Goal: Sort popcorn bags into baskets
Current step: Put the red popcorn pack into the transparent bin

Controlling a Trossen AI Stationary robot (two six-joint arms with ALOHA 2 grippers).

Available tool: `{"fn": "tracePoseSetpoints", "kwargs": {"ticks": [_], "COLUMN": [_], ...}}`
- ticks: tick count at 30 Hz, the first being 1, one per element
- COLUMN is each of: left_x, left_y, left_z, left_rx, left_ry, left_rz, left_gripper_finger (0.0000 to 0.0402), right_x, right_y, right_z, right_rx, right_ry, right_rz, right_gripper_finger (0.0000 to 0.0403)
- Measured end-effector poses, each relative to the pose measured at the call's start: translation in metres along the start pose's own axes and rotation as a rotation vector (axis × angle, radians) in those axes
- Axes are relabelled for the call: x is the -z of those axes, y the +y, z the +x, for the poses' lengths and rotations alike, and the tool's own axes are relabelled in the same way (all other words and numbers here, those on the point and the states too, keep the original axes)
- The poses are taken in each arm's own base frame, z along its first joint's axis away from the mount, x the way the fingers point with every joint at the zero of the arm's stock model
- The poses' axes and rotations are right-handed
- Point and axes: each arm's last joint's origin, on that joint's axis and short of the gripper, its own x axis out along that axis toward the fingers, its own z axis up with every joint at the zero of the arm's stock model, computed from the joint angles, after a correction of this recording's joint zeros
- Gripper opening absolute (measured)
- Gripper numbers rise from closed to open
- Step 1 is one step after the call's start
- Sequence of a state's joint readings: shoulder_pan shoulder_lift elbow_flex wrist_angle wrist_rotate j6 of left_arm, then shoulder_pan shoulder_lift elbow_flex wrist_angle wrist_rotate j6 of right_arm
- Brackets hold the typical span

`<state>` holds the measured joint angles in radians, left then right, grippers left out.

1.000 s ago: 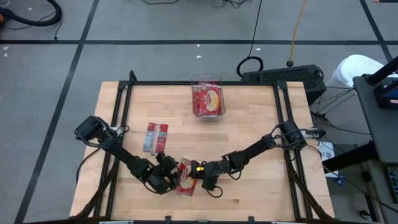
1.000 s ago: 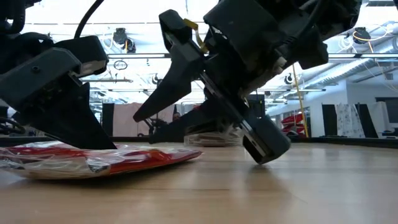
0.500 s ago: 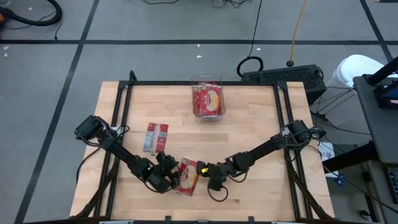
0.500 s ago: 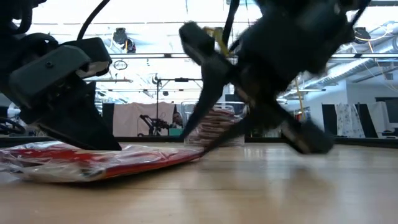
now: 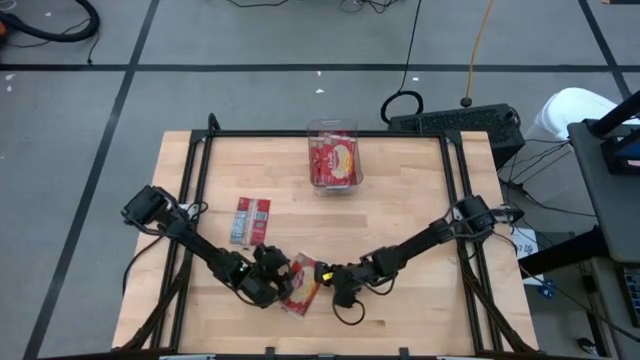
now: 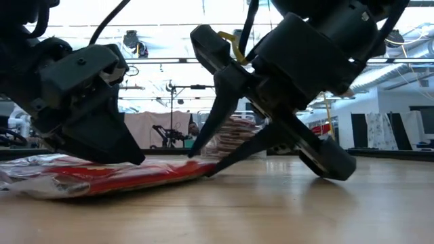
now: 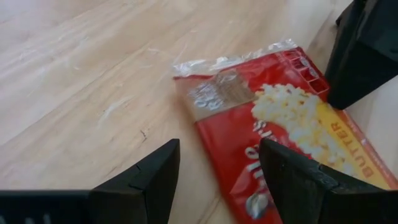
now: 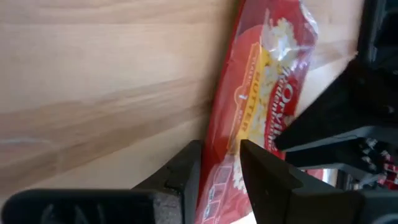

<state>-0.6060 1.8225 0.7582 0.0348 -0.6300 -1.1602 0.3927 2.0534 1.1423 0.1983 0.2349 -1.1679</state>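
Toward the counter's [image 5: 400,200] near edge, midway between the two arms: one red popcorn bag [image 5: 300,287], flat on the wood, printed face up, cream-yellow popcorn picture and white lettering showing. Slightly askew to the counter's edge.

From the left side, left arm [image 5: 190,240] stretched low across the counter, left jaws down over that same bag [image 7: 292,137]. Spread wide, one side above the bare wood and the other above the bag's red face, with the crimped clear end seal just ahead. Seen level with the counter, pressed down onto the bag [image 6: 102,177] near its left end. Nothing pinched.

From the right side, right arm [image 5: 420,240] likewise reaching low, right jaws at the bag's opposite long edge. Partly spread, tilted nose-down, set about the edge of the bag [image 8: 261,93], one side above it and one at counter level. Cannot tell whether actually squeezing the film; no lift visible, bag flat.

Farther back on the left half of the counter, well apart from both jaws: one more popcorn bag, back side up, part silvery-blue, part red.

At the counter's far edge, centre: clear plastic basket [image 5: 333,130], upright, with a red popcorn bag [image 5: 334,162] lying inside, picture side up.
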Motion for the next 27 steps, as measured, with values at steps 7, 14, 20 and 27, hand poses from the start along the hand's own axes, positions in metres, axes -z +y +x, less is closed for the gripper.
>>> {"fn": "tracePoseSetpoints", "kwargs": {"ticks": [7, 14, 20, 27], "left_x": [-0.012, -0.052, -0.066, -0.059], "left_y": [-0.008, -0.012, -0.001, 0.019], "left_z": [-0.008, -0.057, -0.091, -0.098], "left_rx": [0.097, 0.194, 0.172, 0.033], "left_ry": [-0.006, -0.100, -0.127, -0.073], "left_rz": [-0.022, -0.025, -0.056, -0.082], "left_gripper_finger": [0.0227, 0.0227, 0.0227, 0.0227], "right_x": [0.000, 0.002, 0.002, -0.002], "right_y": [0.000, -0.006, -0.013, -0.014], "right_z": [0.001, 0.001, -0.001, -0.004], "right_rx": [0.006, 0.107, 0.215, 0.274], "right_ry": [0.001, 0.106, 0.202, 0.277], "right_rz": [0.003, -0.003, -0.012, -0.037], "right_gripper_finger": [0.0012, 0.0003, 0.0000, 0.0000]}}
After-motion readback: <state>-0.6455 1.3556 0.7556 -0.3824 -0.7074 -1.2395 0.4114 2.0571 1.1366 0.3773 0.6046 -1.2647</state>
